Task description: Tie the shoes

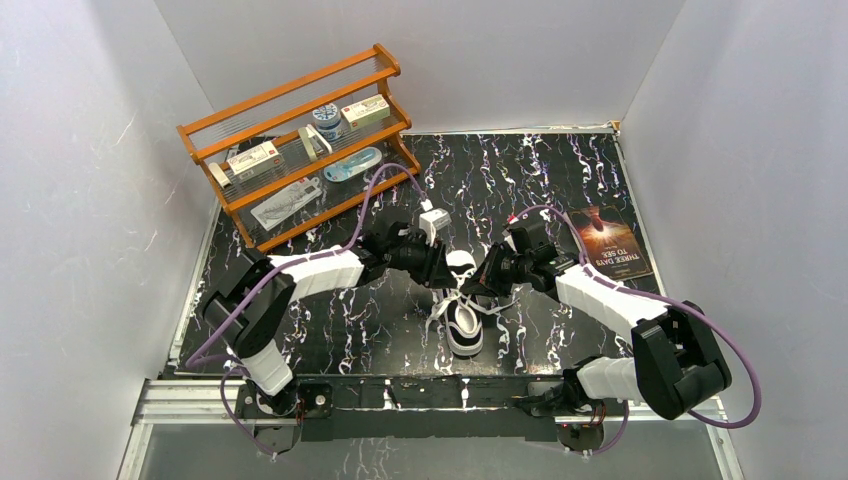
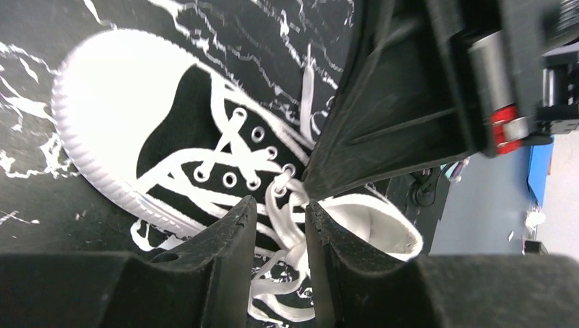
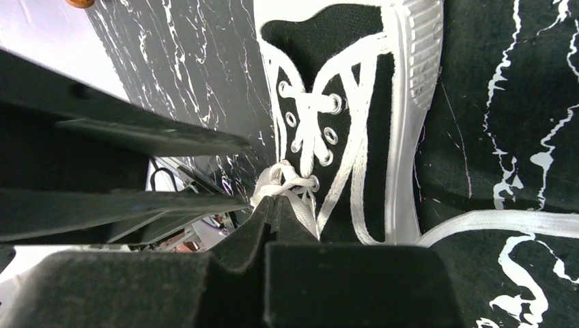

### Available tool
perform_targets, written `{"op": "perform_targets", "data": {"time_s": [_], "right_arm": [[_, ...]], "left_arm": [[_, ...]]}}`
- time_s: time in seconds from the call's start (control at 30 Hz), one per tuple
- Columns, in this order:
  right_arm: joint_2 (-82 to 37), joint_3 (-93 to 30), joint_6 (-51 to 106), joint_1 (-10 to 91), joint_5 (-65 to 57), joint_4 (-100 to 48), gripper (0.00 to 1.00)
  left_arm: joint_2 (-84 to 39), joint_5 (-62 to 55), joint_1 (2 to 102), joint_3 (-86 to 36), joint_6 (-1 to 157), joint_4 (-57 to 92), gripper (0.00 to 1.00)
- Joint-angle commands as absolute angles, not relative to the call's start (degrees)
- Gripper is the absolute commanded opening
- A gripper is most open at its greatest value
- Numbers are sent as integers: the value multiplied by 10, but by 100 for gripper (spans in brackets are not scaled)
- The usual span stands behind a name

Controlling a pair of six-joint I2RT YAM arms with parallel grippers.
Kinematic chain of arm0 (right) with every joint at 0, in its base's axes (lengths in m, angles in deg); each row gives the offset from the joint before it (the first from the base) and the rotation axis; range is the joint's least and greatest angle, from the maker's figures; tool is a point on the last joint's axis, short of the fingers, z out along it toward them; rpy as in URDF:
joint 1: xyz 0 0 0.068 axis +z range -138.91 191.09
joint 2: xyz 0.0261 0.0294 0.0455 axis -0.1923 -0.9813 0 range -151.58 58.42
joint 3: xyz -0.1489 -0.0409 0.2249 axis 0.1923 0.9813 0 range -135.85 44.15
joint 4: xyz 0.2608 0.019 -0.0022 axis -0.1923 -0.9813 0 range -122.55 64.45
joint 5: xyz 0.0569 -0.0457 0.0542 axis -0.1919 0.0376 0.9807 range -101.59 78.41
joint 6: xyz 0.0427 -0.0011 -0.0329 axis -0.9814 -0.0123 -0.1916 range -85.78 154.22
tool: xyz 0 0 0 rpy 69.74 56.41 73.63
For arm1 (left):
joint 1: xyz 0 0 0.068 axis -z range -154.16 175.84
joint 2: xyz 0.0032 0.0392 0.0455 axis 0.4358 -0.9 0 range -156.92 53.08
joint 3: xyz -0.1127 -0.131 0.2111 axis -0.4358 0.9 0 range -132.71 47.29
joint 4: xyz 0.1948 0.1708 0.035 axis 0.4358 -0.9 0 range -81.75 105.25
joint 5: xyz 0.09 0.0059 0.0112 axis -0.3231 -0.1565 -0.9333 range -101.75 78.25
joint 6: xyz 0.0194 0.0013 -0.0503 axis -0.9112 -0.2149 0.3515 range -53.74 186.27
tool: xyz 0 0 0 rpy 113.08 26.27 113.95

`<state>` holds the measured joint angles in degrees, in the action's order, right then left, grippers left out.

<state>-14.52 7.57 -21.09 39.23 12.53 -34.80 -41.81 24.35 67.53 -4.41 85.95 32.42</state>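
The black sneaker point(image 1: 462, 322) with white toe cap and sole lies mid-table, toe toward the far edge. It fills the left wrist view point(image 2: 174, 133) and the right wrist view point(image 3: 365, 130). Its white laces point(image 2: 292, 229) bunch in a knot at the top eyelets. My left gripper point(image 2: 280, 208) is open, its fingers astride the lace bundle beside the shoe's opening; in the top view it point(image 1: 443, 268) is over the laces. My right gripper point(image 3: 274, 202) is shut on a lace point(image 3: 300, 205) right at the knot; it point(image 1: 482, 281) faces the left one closely.
A wooden rack point(image 1: 300, 140) with small packages stands at the back left. A dark book point(image 1: 612, 243) lies at the right. A loose lace end point(image 3: 491, 222) trails over the black marbled table point(image 1: 560, 170). White walls enclose the sides and back.
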Motion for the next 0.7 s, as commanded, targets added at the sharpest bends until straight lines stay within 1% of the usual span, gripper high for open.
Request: {"op": "perform_targets", "data": {"time_s": [0.0, 0.27, 0.37, 0.67], "right_arm": [[-135, 75, -210, 390, 125, -336, 0], [-135, 71, -210, 389, 124, -335, 0], [-134, 71, -210, 389, 124, -336, 0], [-137, 71, -210, 389, 124, -334, 0]], "left_arm": [[-427, 285, 676, -64, 835, 305, 30], [-438, 277, 685, -48, 858, 335, 25], [-446, 274, 688, -54, 851, 329, 23], [-447, 268, 692, -60, 820, 294, 20]]}}
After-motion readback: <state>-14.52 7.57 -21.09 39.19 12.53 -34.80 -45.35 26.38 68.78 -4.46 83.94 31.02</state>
